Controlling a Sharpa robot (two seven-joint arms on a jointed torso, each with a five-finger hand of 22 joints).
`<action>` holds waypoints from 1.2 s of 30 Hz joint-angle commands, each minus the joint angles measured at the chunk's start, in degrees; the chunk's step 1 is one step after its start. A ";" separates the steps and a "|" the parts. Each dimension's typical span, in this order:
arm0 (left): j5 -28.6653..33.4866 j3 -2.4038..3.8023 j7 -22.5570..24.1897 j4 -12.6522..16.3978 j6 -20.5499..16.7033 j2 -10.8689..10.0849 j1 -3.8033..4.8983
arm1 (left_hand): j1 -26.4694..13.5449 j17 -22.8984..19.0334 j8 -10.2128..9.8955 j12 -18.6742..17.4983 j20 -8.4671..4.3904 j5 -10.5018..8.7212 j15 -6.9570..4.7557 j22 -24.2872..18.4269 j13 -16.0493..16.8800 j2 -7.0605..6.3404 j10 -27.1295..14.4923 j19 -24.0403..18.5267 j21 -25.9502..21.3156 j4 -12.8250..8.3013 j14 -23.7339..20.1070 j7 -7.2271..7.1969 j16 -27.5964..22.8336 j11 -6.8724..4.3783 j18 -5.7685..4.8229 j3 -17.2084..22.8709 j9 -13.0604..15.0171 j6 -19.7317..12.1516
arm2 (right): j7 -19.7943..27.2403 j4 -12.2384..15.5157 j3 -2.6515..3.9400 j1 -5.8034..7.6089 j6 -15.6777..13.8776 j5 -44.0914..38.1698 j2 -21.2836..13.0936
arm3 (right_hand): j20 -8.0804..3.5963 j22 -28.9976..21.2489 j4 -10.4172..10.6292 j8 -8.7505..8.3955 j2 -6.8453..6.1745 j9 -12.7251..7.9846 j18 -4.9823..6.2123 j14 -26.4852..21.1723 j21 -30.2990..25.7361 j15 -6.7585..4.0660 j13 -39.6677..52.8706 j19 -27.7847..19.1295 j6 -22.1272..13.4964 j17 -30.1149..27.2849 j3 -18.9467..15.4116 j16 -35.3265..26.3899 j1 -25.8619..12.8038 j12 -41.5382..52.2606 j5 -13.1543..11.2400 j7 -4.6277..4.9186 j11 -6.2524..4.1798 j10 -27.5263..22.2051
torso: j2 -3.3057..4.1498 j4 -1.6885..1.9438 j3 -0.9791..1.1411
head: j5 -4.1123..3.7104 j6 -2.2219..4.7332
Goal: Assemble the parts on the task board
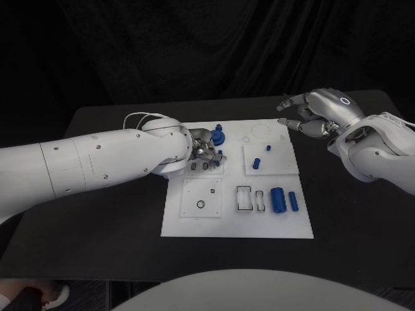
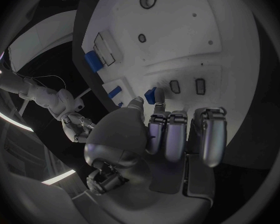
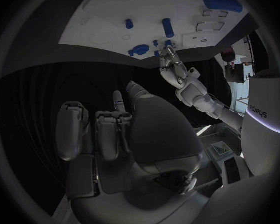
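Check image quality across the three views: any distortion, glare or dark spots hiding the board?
Head view: even light, task board sharp, no glare, black backdrop. Left wrist view: strong fisheye, board edges bow, left robot hand in shade blocks the near part, a small blue part at its fingertips. Right wrist view: dim, right robot hand dark, board small and curved.

Two glossy white arms ending in silver metal hands.

The left arm point(image 1: 95, 162), entering at the frame's left edge, is a thick, rounded white shell dotted with small dark screws, with a thin white cable looped above its wrist. The left hand point(image 1: 203, 148) is silver-grey, its fingers point(image 2: 177, 134) built of segmented metal. The right arm point(image 1: 394, 155), at the right edge, is jointed white, its right hand point(image 1: 312, 115) bearing a small glowing ring mark.
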 commanded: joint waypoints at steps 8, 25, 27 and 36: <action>0.07 0.05 0.98 -0.33 0.78 0.28 -0.46 | 1.90 15.08 -1.39 -0.04 -0.41 2.50 -0.77 7.37 14.95 -0.89 5.97 0.09 -0.37 -0.62 5.95 -0.31 0.15 -0.61 -0.83 2.94 1.28 0.90 | -0.17 0.13 0.04 -0.14 0.02 -0.16 -0.12 | 0.41 11.73 -0.50 -0.19 0.12 -0.16 -0.57 6.05 -0.09 0.41 15.07 1.78 0.57 15.09 0.22 0.16 0.82 0.16 0.60 -0.03 0.38 6.17 | 0.15 -0.06 0.03 | -0.16 0.02; 0.07 0.05 2.01 -0.14 -0.67 -0.58 -0.64 | 1.73 15.08 -4.92 -0.04 -0.69 9.81 -1.08 7.79 14.95 -8.60 5.97 0.19 -0.81 -2.57 5.95 -0.46 0.15 -0.80 -0.82 21.49 7.50 2.19 | -0.68 0.09 0.04 -0.15 0.65 -0.16 -0.15 | 0.46 11.70 -1.17 -0.56 0.18 -0.58 -0.55 6.05 -0.13 0.44 15.07 1.73 0.97 15.09 1.07 0.16 1.45 0.16 3.14 0.03 0.41 6.17 | 0.07 0.08 -0.06 | -0.08 0.02; 0.07 0.05 2.18 -0.01 -1.06 -0.81 -0.64 | 1.54 15.08 -5.00 -0.04 -0.72 9.92 -1.07 7.84 14.95 -9.03 5.97 0.21 -0.83 -2.90 5.95 -0.50 0.15 -0.86 -0.82 22.98 8.03 2.33 | -0.76 0.10 0.04 -0.15 0.73 -0.16 -0.17 | 0.46 11.70 -1.17 -0.56 0.18 -0.58 -0.55 6.05 -0.13 0.44 15.07 1.73 0.97 15.09 1.07 0.16 1.45 0.16 3.14 0.03 0.41 6.17 | 0.07 0.06 -0.05 | -0.01 0.02; 0.06 0.04 2.61 1.19 -2.80 -2.66 -0.66 | 0.10 15.08 -5.17 -0.04 -0.80 10.89 -1.14 7.96 14.95 -10.71 5.97 0.25 -0.93 -3.90 5.95 -0.59 0.15 -0.99 -0.82 27.27 9.86 2.90 | -1.18 0.12 0.04 -0.20 1.21 -0.16 -0.41 | 0.46 11.68 -1.29 -0.60 0.25 -0.64 -0.53 6.05 -0.21 0.44 15.07 1.69 1.06 15.09 1.27 0.16 1.57 0.16 3.49 0.04 0.41 6.17 | 0.05 0.03 -0.06 | 0.12 0.02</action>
